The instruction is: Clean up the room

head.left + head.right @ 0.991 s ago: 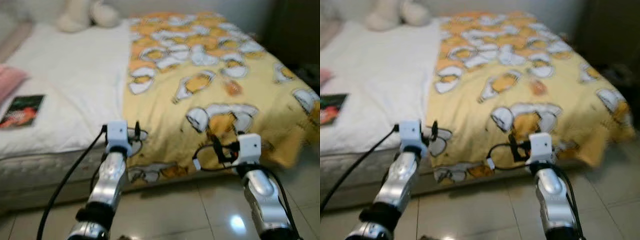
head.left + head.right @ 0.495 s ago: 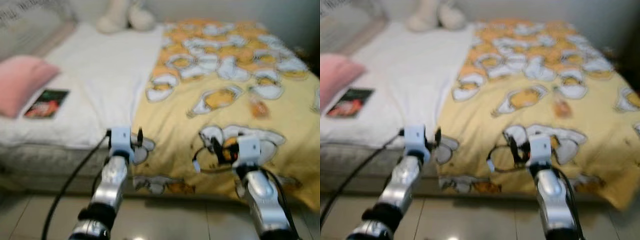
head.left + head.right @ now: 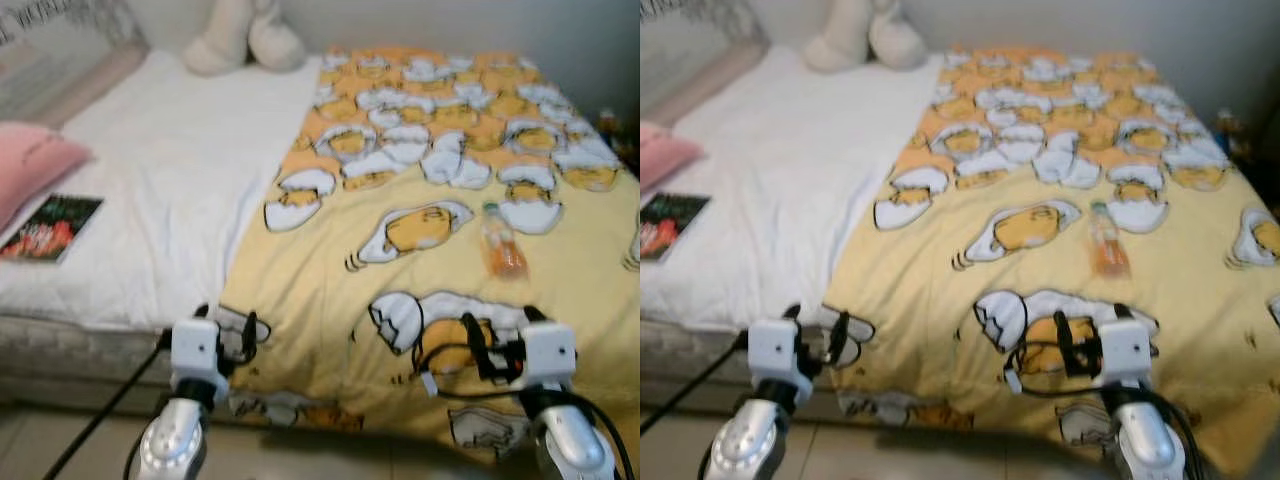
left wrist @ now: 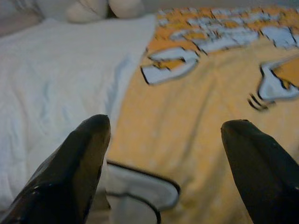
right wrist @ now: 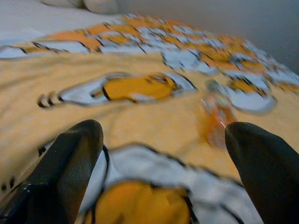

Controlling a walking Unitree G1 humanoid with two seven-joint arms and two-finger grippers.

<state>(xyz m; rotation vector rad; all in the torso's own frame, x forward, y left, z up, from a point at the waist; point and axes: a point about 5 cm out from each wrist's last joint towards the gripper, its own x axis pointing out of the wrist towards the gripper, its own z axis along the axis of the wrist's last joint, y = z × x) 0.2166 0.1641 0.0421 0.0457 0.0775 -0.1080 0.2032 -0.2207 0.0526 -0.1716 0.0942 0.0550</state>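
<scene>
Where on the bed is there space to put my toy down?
The white sheet is bare between the book by the pink pillow, the plush toy and the yellow blanket. On the blanket, a bottle lies toward the right; around it is free.

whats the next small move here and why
Probably reach the right claw forward toward the bottle. It lies on the yellow blanket ahead of that claw, whose fingers are open with nothing between them. The left claw is also open, over the blanket's edge, farther from the bottle.
</scene>
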